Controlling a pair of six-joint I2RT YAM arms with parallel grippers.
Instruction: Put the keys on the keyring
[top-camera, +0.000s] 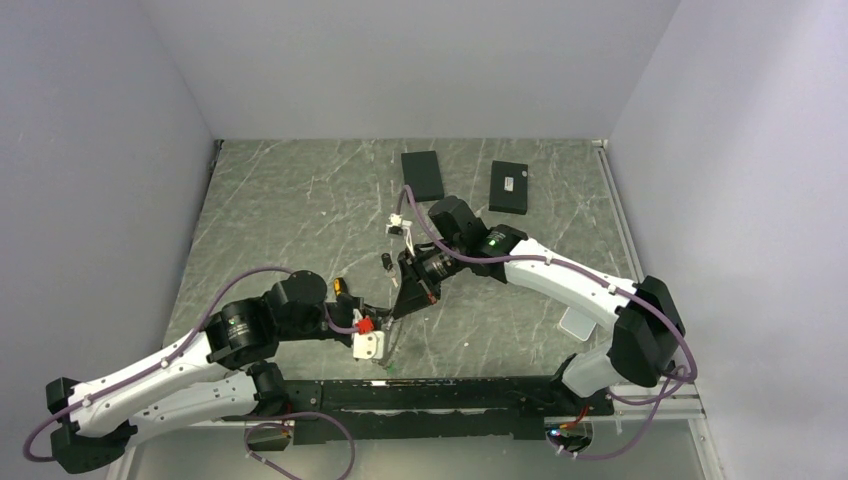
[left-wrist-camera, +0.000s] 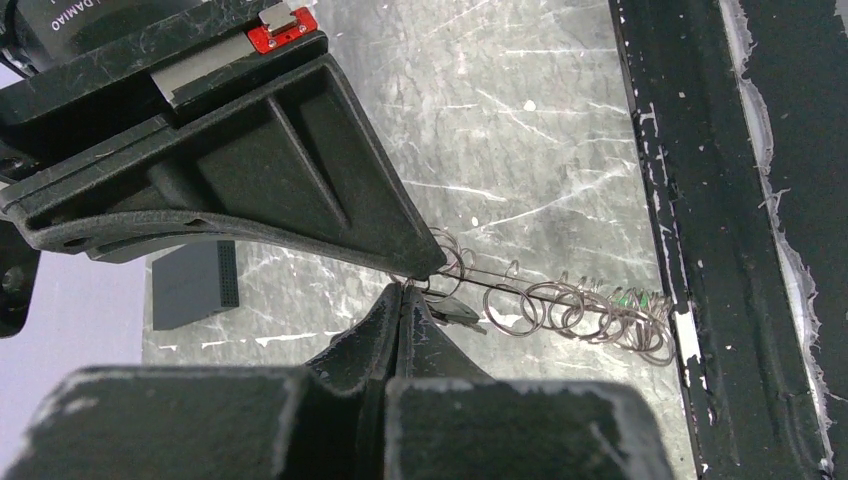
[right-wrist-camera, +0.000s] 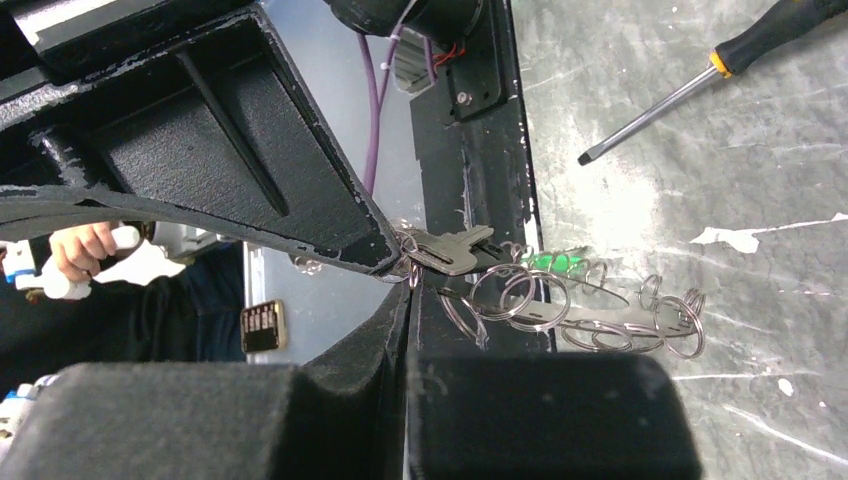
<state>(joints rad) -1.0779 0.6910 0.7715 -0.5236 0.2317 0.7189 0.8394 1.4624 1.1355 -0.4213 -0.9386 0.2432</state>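
Both grippers meet tip to tip well above the table's near middle. My left gripper (top-camera: 385, 310) (left-wrist-camera: 405, 290) is shut, and a dark-headed key (left-wrist-camera: 455, 310) (right-wrist-camera: 450, 250) sticks out at its fingertips. My right gripper (top-camera: 400, 305) (right-wrist-camera: 410, 280) is shut too, pinching the end of the keyring (left-wrist-camera: 560, 295) (right-wrist-camera: 540, 312). The keyring shows edge-on as a thin grey band strung with several small wire rings and a green tag (left-wrist-camera: 625, 298) (right-wrist-camera: 555, 262). Another black-headed key (top-camera: 387, 262) lies loose on the table beyond the grippers.
Two black boxes (top-camera: 422, 175) (top-camera: 509, 187) sit at the back of the table. A black-and-yellow screwdriver (right-wrist-camera: 700, 80) lies nearby. A clear container (top-camera: 578, 322) rests beside the right arm. The black base rail (left-wrist-camera: 700, 200) runs just in front of the hanging rings.
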